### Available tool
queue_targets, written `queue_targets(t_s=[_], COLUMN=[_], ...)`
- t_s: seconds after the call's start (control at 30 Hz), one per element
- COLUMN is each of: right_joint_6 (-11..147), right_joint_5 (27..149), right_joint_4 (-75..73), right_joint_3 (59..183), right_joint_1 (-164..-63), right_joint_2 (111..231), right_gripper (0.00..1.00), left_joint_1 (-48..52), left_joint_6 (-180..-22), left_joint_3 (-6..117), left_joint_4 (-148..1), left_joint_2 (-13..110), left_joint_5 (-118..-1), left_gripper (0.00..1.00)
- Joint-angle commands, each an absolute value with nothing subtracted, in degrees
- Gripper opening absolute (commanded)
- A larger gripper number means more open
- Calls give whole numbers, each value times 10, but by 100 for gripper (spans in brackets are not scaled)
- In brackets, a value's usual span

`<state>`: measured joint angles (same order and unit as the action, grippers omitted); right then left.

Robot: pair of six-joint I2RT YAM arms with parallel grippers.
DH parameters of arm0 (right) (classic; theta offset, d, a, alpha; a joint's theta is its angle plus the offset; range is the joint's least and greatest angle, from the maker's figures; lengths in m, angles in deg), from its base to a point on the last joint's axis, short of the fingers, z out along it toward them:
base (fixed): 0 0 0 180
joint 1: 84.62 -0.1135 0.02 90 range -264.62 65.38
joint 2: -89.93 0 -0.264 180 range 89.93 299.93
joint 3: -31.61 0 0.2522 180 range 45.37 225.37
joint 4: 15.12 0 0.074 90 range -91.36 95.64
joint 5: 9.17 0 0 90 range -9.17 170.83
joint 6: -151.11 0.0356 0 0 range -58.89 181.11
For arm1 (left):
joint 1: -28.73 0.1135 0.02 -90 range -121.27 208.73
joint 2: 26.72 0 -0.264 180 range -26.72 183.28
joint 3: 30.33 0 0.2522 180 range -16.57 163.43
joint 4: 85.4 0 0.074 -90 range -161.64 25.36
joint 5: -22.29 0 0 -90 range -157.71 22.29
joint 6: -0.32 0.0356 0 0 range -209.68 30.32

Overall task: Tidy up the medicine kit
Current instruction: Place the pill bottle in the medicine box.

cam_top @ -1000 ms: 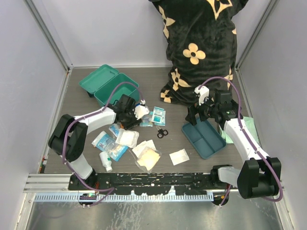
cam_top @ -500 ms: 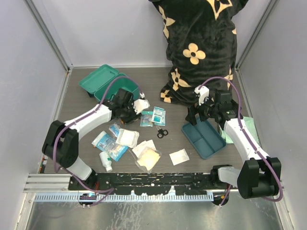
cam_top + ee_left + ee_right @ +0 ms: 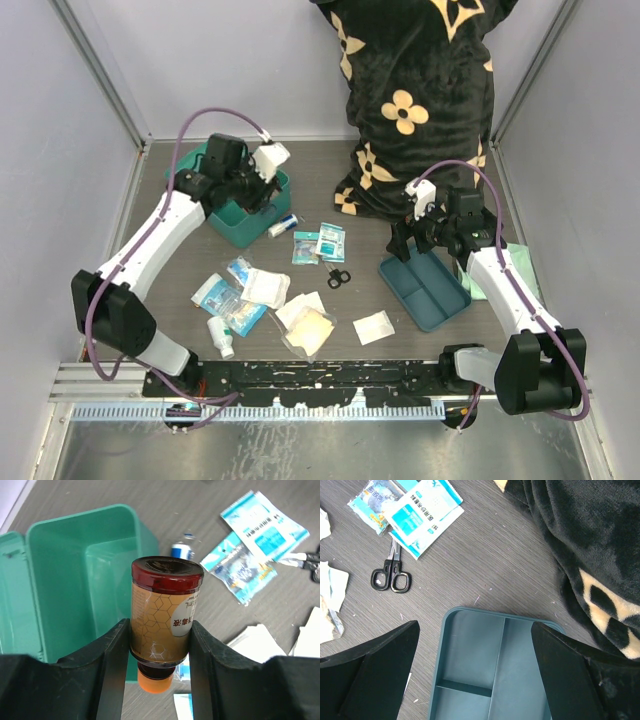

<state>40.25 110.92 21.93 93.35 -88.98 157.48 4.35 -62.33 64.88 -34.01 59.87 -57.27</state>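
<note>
Amber glass is what your left gripper (image 3: 160, 628) is clamped on: a small bottle (image 3: 167, 575) with a honeycomb-printed label, a dark red end facing the wrist camera and an orange end pointing away. Only the left wrist camera lets you see that. From above, the left gripper (image 3: 262, 176) hides its load and simply hangs over the medicine kit (image 3: 238, 226).

That kit sits at the back left of the table with its lid thrown open. The wrist view shows you the medicine kit (image 3: 75, 580) from inside, where no items can be seen in the visible part. A little blue-capped bottle (image 3: 182, 549) lies just beside its wall, and blue-and-white sachets (image 3: 260, 535) are farther off.

Your right gripper (image 3: 474, 626) stands wide with nothing between its fingers, above the far edge of the dark blue-teal divided tray (image 3: 470, 675). Its camera shows you black scissors (image 3: 392, 577) and the black flowered plush (image 3: 590, 535) beside the tray. Only the overhead view shows the pale green cloth (image 3: 520, 262) under the tray's far side, and all the loose packets (image 3: 265, 288) near the arm bases.
</note>
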Motion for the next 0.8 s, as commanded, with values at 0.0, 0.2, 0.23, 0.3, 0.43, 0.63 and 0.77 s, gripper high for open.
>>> queue_targets(t_s=[0.0,0.2,0.23,0.3,0.43,0.63,0.77], right_joint_6=[397,396,396,395,395,394,393], right_joint_5=[1114,1115,1115,1115,1113,1113,1113], right_joint_4=[211,212,212,212,212,212,214], right_joint_3=[938,938,938,939,938,939,939], right_joint_1=[-888,-888,-888,-888,-888,-888,-888], right_joint_2=[1566,1565,1565,1565,1566,1564,1561], right_gripper=[100,100,100,100,100,100,100], left_joint_1=[83,129,135,143,154,155,155], left_joint_6=[-682,-705,-708,-709,-712,-712,-713], left_joint_3=[719,781,787,797,811,828,846], left_joint_4=[-332,-318,-318,-319,-321,-327,-325], left_joint_2=[631,709,720,742,781,835,870], left_joint_5=[-575,-575,-574,-571,-572,-568,-559], left_gripper=[21,21,21,22,23,25,26])
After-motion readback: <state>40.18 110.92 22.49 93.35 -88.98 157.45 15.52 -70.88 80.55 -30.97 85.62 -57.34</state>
